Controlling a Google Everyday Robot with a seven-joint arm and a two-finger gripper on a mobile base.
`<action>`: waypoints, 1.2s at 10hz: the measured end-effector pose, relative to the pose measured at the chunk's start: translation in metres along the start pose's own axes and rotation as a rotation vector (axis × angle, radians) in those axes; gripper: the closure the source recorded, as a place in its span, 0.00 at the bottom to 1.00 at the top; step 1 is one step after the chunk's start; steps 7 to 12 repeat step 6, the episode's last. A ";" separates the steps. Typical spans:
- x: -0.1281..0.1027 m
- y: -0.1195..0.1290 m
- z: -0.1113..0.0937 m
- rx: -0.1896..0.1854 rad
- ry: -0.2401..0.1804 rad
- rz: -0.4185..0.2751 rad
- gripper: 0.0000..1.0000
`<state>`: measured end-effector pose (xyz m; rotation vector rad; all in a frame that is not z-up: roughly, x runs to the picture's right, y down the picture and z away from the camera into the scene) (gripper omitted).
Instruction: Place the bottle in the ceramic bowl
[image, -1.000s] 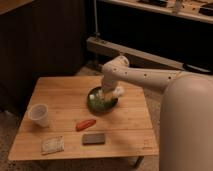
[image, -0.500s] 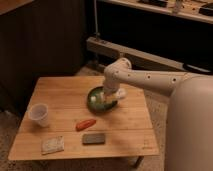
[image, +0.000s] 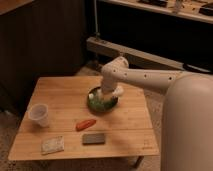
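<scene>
Dim, warm indoor light. Table (image: 120, 132) moderately lit; background behind it falls near black. Soft blur throughout, edges smeared. Gripper (image: 104, 96) over ceramic bowl (image: 98, 104), pale, slightly overexposed against surroundings.

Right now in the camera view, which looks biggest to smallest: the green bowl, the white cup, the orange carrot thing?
1. Glossy dark green ceramic bowl, under the claw.
2. Translucent white plastic cup.
3. Orange carrot-shaped piece.

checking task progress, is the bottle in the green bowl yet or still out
Cannot tell. The claw is down over the ceramic bowl, with whitish shapes there, but the bottle cannot be made out separately.
</scene>
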<state>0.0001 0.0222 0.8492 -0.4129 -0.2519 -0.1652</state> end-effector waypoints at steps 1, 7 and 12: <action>0.008 0.005 -0.002 0.001 0.001 0.001 0.01; -0.011 -0.004 0.003 0.000 -0.008 -0.005 0.01; -0.011 -0.004 0.003 0.000 -0.008 -0.005 0.01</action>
